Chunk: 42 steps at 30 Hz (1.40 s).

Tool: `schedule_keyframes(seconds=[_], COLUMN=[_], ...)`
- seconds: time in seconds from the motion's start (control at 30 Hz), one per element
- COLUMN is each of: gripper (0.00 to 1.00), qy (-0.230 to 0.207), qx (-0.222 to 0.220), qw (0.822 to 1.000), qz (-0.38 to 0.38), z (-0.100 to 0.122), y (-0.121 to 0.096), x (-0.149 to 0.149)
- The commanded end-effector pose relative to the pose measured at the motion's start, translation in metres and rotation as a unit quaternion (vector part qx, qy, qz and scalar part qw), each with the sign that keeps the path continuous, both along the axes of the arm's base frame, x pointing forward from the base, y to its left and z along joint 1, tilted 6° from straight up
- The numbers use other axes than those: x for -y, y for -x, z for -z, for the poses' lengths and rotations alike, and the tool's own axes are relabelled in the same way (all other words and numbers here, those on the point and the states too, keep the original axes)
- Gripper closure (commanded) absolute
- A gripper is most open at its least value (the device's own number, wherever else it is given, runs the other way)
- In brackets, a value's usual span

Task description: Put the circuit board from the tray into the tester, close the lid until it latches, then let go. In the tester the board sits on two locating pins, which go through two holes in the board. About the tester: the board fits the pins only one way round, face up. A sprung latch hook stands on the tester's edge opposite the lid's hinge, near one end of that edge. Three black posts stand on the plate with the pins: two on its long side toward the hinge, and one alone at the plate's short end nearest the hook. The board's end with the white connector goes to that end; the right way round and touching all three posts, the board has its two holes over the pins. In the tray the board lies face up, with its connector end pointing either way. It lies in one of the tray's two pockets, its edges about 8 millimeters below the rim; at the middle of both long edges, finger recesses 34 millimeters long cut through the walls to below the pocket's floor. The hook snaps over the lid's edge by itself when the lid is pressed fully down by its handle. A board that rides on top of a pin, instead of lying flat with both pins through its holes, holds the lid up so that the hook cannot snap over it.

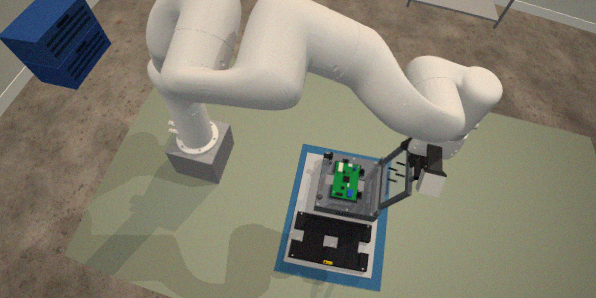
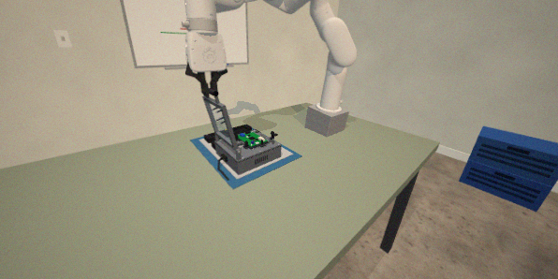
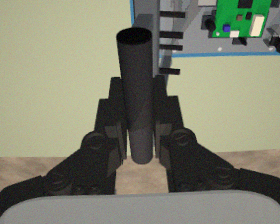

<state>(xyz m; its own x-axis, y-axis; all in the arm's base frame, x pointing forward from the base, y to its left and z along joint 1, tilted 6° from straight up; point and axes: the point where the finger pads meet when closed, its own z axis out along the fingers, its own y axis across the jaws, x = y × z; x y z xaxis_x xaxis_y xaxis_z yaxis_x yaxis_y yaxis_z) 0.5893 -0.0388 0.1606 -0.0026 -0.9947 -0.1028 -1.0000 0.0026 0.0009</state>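
Here the gripper (image 3: 140, 137) clenches the raised lid's handle (image 3: 136, 90) above the tester (image 1: 345, 187), circuit board (image 1: 346, 180) seated inside.

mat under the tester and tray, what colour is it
Blue, with a lighter grey-white panel inside it. The mat shows best in the top view.

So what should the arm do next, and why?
Probably swing the lid down over the board. The gripper is shut on the handle, the lid stands nearly upright, and the board already lies in the tester.
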Motion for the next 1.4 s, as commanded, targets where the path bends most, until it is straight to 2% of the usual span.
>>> schedule_keyframes(seconds=[0.0,1.37], gripper=[1.00,1.00], qy=[0.000,0.000], qx=[0.002,0.002], qw=[1.000,1.000], qz=[0.000,0.000], z=[-0.002,-0.006], y=[0.000,0.034], x=[0.000,0.000])
